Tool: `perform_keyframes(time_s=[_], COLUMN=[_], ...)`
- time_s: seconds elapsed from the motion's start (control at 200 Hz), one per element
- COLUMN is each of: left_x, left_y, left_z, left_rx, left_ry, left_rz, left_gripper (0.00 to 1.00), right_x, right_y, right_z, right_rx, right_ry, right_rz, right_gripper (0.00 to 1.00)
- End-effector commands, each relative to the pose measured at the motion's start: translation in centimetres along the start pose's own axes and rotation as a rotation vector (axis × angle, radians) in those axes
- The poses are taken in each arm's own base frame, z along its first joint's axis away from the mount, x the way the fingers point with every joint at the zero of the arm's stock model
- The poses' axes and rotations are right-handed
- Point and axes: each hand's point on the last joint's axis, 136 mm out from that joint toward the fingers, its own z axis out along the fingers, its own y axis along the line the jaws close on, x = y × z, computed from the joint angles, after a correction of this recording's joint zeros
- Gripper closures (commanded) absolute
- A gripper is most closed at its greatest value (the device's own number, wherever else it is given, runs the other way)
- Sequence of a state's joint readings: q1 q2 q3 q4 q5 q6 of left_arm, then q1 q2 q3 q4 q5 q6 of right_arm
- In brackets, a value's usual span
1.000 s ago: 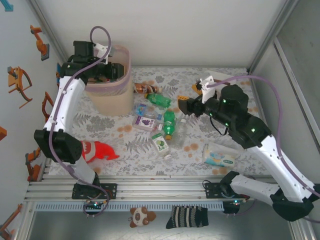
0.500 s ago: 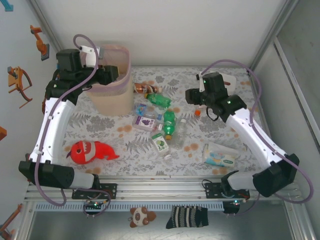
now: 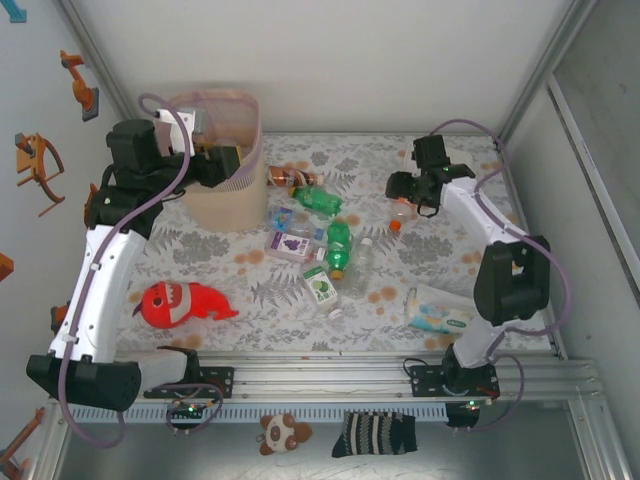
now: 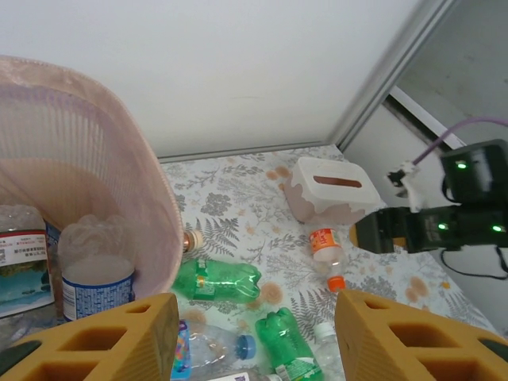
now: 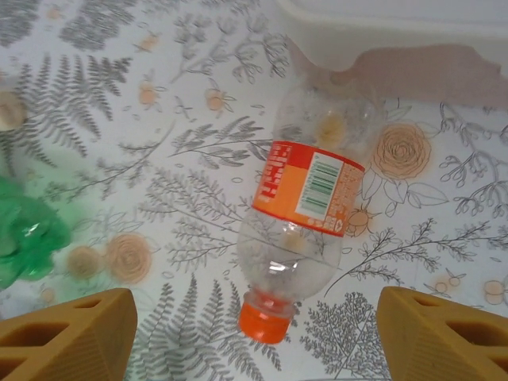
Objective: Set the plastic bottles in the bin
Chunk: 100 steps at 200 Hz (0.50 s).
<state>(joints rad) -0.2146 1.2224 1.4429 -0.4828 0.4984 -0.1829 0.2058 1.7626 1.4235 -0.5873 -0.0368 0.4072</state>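
The bin (image 3: 236,120) stands at the back left, with clear, blue-labelled plastic bottles (image 4: 97,274) inside. My left gripper (image 3: 222,166) (image 4: 254,343) hovers at the bin's near rim, open and empty. Loose on the table lie two green bottles (image 3: 318,200) (image 3: 338,246), a blue-capped clear one (image 3: 284,218), another clear one (image 3: 361,254) and a brown-capped one (image 3: 284,178). My right gripper (image 3: 400,190) (image 5: 258,343) hangs open just above a clear bottle with an orange label (image 5: 306,190) and orange cap (image 3: 395,224), its fingers either side of the cap end without touching.
A white tissue box (image 4: 329,187) stands just behind the orange-labelled bottle. Two juice cartons (image 3: 290,243) (image 3: 320,287) lie among the bottles. A red plush fish (image 3: 186,301) is at the near left and a wipes pack (image 3: 438,312) at the near right.
The left gripper has drawn back from over the bin to its near rim. The right arm has swung toward the back right and now hangs over the orange-capped bottle, jaws wider.
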Motion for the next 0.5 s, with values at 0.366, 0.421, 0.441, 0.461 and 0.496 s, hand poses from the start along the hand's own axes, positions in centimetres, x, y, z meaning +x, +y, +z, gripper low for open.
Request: perform_keyframes(time_s=[0.366,0.421,0.441,0.461,0.496], left_x=[0.7,0.8,0.9,1.0,1.0], left_y=[-1.8,-1.8,-1.8,-1.8,-1.8], left_z=[0.2,0.3,0.4,0.4,0.4], left_rx=[0.066,0.067,0.067,0.068,0.069], left_ry=[-0.006,-0.002,0.000,0.002,0.000], left_rz=[-0.012,-0.014,-0.014,-0.016,-0.015], left_gripper=[0.46,0.46,0.46,0.46,0.46], right_x=[-1.3,-1.0,-0.9,-0.7,-0.5], right_y=[-1.8,-1.9,-1.9,-1.9,-1.9], right_z=[6.3,6.9,7.1,7.4,7.8], right_rx=[-0.025,-0.037,-0.041,-0.044,-0.051], right_ry=[0.080,0.094,0.099,0.105,0.113], right_rz=[0.146,0.162,0.170,0.175,0.183], right_gripper=[0.19,0.19,0.19,0.19,0.19])
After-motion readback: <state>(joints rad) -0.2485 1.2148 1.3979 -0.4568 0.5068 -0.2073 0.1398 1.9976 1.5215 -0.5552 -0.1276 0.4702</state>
